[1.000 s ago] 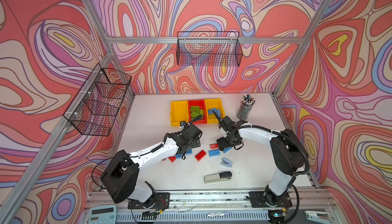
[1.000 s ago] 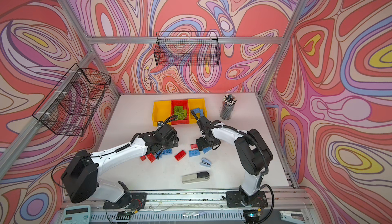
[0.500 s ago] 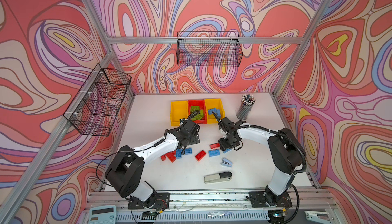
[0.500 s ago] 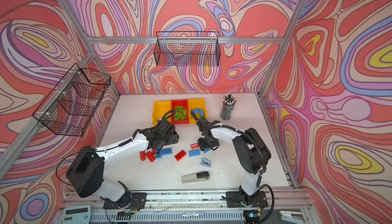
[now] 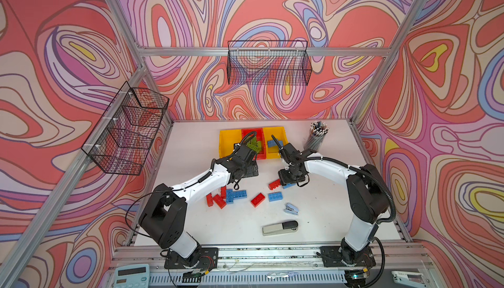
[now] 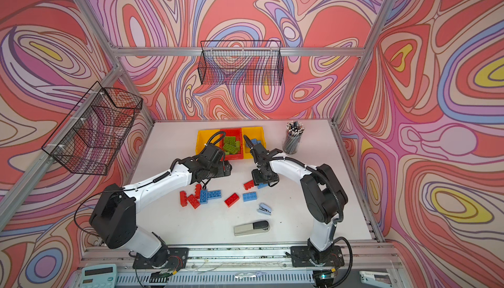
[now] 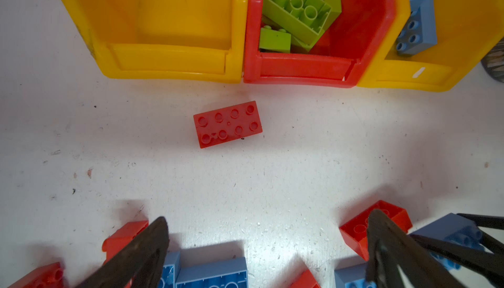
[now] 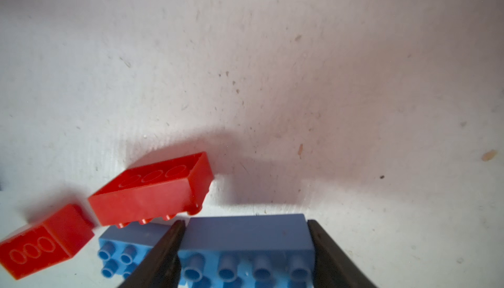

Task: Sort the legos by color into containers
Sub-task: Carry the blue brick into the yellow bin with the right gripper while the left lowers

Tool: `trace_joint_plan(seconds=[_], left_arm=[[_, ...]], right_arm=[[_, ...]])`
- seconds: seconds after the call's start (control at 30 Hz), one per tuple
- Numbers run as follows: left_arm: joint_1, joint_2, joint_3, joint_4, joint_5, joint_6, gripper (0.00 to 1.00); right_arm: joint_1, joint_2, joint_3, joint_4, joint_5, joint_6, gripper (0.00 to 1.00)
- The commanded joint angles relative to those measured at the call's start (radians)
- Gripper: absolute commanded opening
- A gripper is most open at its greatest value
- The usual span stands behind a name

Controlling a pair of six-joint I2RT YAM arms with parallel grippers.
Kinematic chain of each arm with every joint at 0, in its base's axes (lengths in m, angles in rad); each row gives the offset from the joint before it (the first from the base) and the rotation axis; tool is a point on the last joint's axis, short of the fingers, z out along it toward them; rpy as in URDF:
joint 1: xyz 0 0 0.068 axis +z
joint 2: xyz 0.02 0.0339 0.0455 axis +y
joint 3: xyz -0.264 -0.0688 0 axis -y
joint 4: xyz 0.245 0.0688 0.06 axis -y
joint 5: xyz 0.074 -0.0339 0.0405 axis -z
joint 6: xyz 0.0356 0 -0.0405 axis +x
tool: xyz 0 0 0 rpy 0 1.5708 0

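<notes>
We see the right tool clamped on the ends of a blue brick down at the desk, with two red bricks just beside it. The left tool stands wide, holding nothing, above loose bricks, red and blue. A lone red brick lies flat just before the bins; green bricks sit in the red middle bin.

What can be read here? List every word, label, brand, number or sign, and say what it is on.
Nothing legible in any view.
calculator: key markings too small, display dark.
red lego: faint moulded marks on top, too blurred.
yellow container holding blue legos: white patch on its front, no print visible.
</notes>
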Motion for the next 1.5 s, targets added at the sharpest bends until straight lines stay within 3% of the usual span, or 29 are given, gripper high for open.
trace_joint_plan(seconds=[0.0, 0.23, 0.6, 0.77, 0.87, 1.0, 1.1, 1.33, 1.47], left_arm=[[0.011, 0.007, 0.031, -0.034, 0.009, 0.038, 1.0], [0.021, -0.021, 0.02, -0.036, -0.016, 0.077, 1.0], [0.041, -0.096, -0.039, -0.071, -0.051, 0.092, 1.0], [0.041, -0.143, -0.063, -0.115, -0.09, 0.11, 1.0], [0.041, -0.179, -0.086, -0.131, -0.1, 0.116, 1.0], [0.041, -0.206, -0.099, -0.163, -0.108, 0.115, 1.0], [0.041, -0.215, -0.11, -0.166, -0.084, 0.126, 1.0], [0.041, -0.25, -0.166, -0.148, -0.02, 0.115, 1.0], [0.039, -0.257, -0.194, -0.144, 0.025, 0.083, 1.0]], right_arm=[[-0.007, 0.033, 0.063, -0.028, -0.002, 0.023, 0.58], [-0.029, 0.118, 0.289, -0.091, -0.006, -0.004, 0.58], [-0.138, 0.46, 0.863, -0.167, 0.003, -0.026, 0.58], [-0.158, 0.583, 1.021, -0.176, -0.019, -0.023, 0.6], [-0.163, 0.624, 1.072, -0.163, -0.045, -0.022, 0.67], [-0.164, 0.638, 1.115, -0.155, -0.062, -0.014, 0.89], [-0.166, 0.617, 1.113, -0.146, -0.07, -0.003, 0.97], [-0.167, 0.53, 1.075, -0.166, -0.07, 0.036, 0.98], [-0.167, 0.425, 0.952, -0.165, -0.056, 0.05, 0.98]])
